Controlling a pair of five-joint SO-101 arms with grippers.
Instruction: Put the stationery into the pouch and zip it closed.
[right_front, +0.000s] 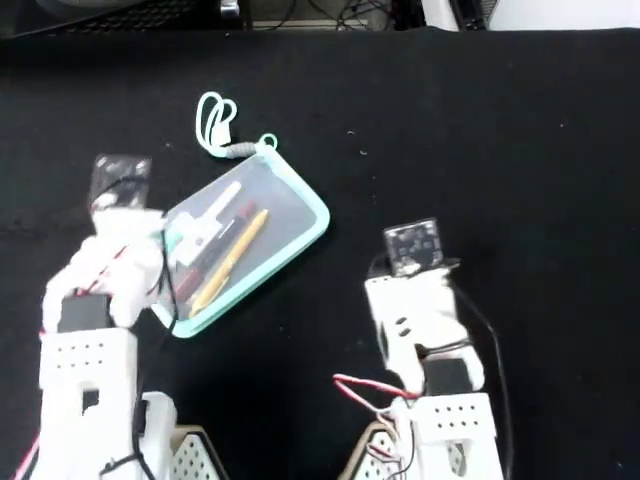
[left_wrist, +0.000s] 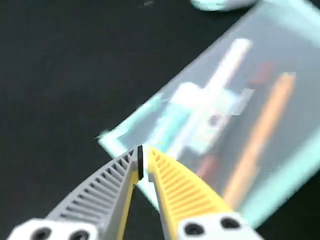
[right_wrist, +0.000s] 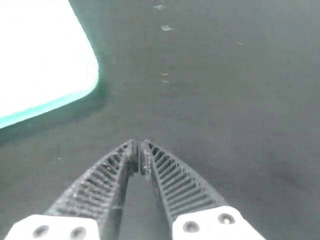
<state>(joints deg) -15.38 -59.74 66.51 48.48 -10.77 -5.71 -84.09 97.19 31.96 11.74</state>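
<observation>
Pouch (right_front: 300, 215): left gripper (left_wrist: 141, 155), ribbed fingers pressed together, sits at its near corner. The long axis runs diagonally across the black cloth bench (right_front: 500, 150), with a mint cord loop (right_front: 213, 115) at the far corner. Translucent flat rectangle, mint-edged, corners rounded. A yellow pen (right_front: 232, 258) lies lengthwise inside. Right gripper (right_wrist: 137, 152) is closed, over bare cloth just beside the pouch.

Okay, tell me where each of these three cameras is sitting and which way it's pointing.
High view: fixed above the table, looking down; left arm and right arm at the near edge, the pouch by the left one.
Left wrist view: on that wrist, looking along the shut left gripper at the pouch.
Right wrist view: on that wrist, looking along the shut right gripper at the table, the pouch's corner beside.
Shared: all three show the pouch.
</observation>
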